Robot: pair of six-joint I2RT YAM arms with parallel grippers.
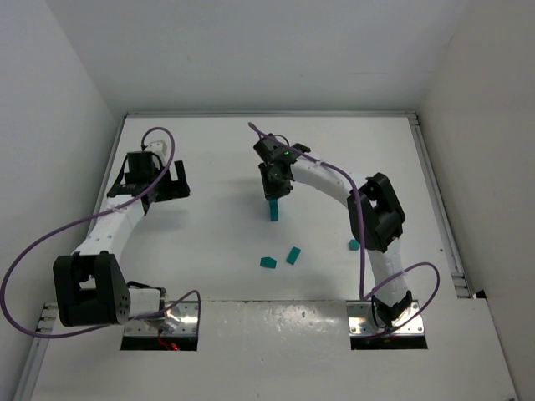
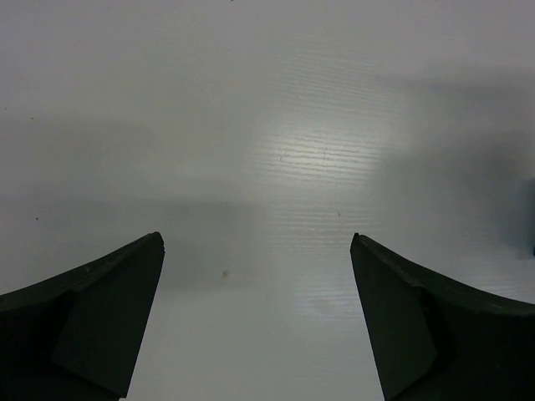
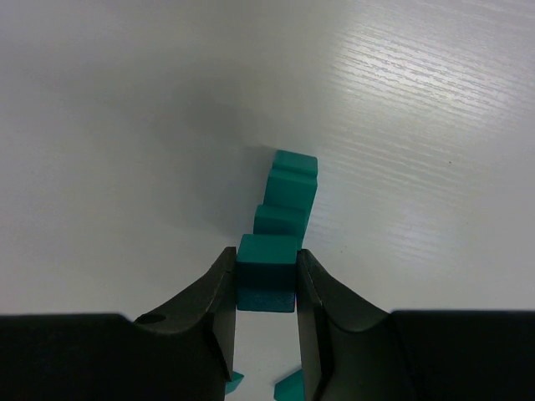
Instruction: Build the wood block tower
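The tower (image 1: 273, 212) is a narrow teal-green column standing mid-table. My right gripper (image 1: 274, 192) hangs right over it, shut on a teal wood block (image 3: 266, 269). In the right wrist view the tower's lower blocks (image 3: 289, 194) step away beyond the held block. I cannot tell whether the held block rests on the tower's top. Three loose wood blocks lie nearer the arm bases: one (image 1: 267, 262), a second (image 1: 293, 255), and a third (image 1: 354, 245) beside the right arm. My left gripper (image 1: 181, 180) is at the far left, open, with only bare table between its fingers (image 2: 125, 309).
The white table (image 1: 209, 251) is walled on the left, back and right. The right arm's elbow (image 1: 380, 213) arches above the block at the right. Purple cables loop off both arms. Two loose blocks (image 3: 288, 386) peek out below the right jaws.
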